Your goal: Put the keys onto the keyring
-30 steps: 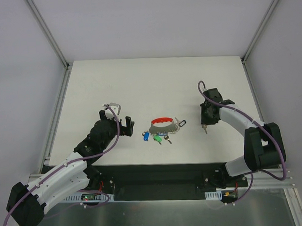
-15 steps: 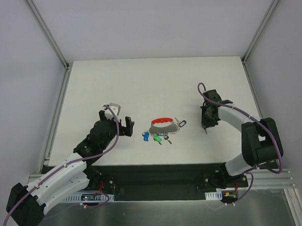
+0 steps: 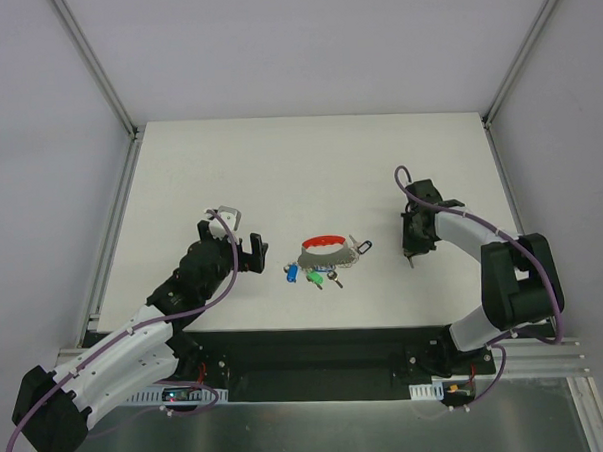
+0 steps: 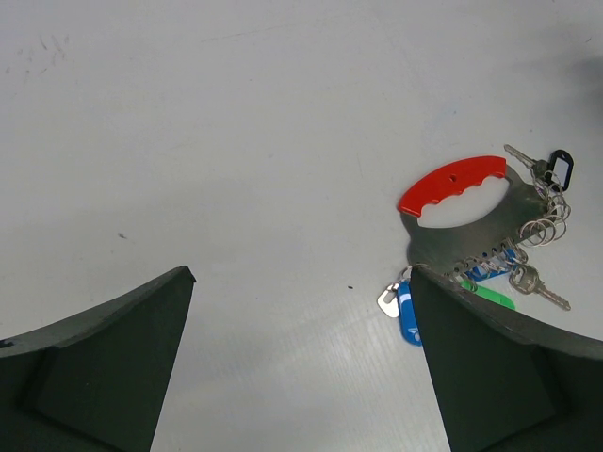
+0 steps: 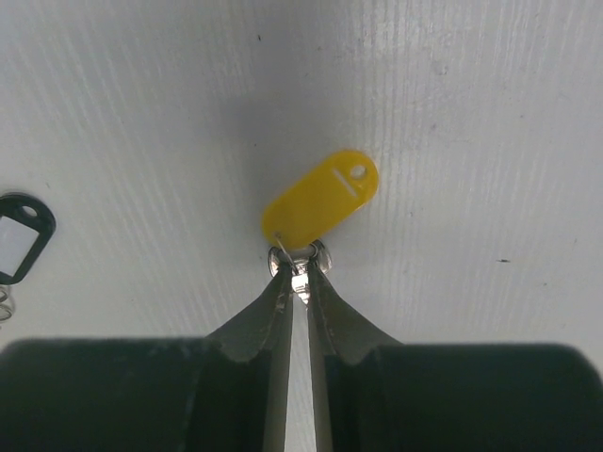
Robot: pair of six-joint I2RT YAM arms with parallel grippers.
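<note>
Toward the right side of the white table [image 3: 278,157], the right gripper [image 5: 299,273] is clenched on the silver key with the yellow plastic tag [image 5: 320,201], tag pointing diagonally ahead and to the right, while the red-handled metal keyring [image 3: 322,243] lies leftward, between it and the spread, empty left gripper [image 3: 245,253].

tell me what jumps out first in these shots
The yellow-tagged key stands out most: the right gripper has its fingers pinched shut on the key's metal end, at the right side of the white table. Next is the keyring with its bright red band, lying mid-table among the other keys. The left gripper is open just to its left.
</note>
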